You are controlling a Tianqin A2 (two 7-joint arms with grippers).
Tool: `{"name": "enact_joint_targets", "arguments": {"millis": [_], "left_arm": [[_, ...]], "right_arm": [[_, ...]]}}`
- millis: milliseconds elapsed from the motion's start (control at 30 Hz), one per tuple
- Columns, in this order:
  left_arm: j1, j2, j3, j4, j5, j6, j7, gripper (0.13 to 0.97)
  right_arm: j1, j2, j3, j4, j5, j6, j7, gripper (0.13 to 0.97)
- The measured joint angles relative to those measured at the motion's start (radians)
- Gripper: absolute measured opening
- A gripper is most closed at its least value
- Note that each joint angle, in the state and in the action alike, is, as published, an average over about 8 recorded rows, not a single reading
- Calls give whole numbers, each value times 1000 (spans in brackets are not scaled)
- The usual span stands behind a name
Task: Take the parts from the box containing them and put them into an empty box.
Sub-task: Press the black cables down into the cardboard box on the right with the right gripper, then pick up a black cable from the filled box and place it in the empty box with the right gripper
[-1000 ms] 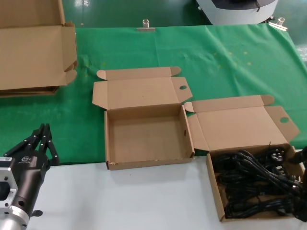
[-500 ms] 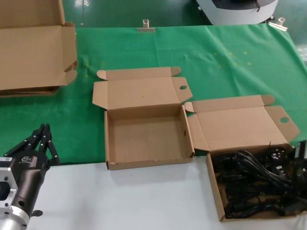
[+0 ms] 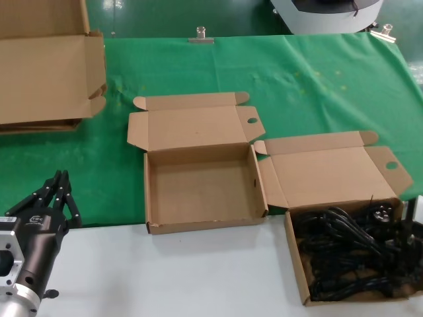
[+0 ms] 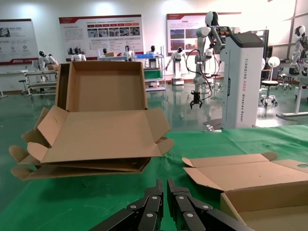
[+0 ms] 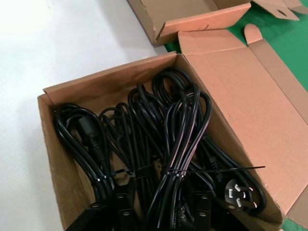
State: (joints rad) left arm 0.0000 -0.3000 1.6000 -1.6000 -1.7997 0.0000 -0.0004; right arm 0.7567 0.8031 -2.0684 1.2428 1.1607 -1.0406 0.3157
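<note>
Brown empty box (image 3: 198, 191) at centre holds nothing; cables (image 3: 350, 254) all lie in the near-right full box (image 3: 295, 264). Left gripper (image 4: 163, 192) parked near left, fingers together. Right gripper (image 5: 144, 211) just above the cables; half open, closing.

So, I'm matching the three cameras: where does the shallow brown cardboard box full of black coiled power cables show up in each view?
Head view: lower right, the shallow brown cardboard box of cables on the white surface.
Left wrist view: not in it.
Right wrist view: fills the picture, black coiled power cables inside.
Shared landmark: the empty brown cardboard box, at centre in the head view, part of it at the right wrist view's edge.
</note>
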Motion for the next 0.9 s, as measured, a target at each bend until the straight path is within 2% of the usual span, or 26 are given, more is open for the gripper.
{"name": "enact_joint_targets", "arguments": {"millis": [133,167,433,733,900], "left_arm": [[0,0,0,0,0,0,0,172],[0,0,0,0,0,0,0,172],[0,0,0,0,0,0,0,172],[0,0,0,0,0,0,0,172],[0,0,0,0,0,0,0,172]], "right_arm": [[5,-14,2,-20,-11,9,-13,417],[6,-16,3,-23,-14,11,-15,417],[7,-26,11,-22,-28,10,-13,265],[9,-13,30,29,-29,-12,8,217],[25,-3,42,59,-24,-28,11,217]]}}
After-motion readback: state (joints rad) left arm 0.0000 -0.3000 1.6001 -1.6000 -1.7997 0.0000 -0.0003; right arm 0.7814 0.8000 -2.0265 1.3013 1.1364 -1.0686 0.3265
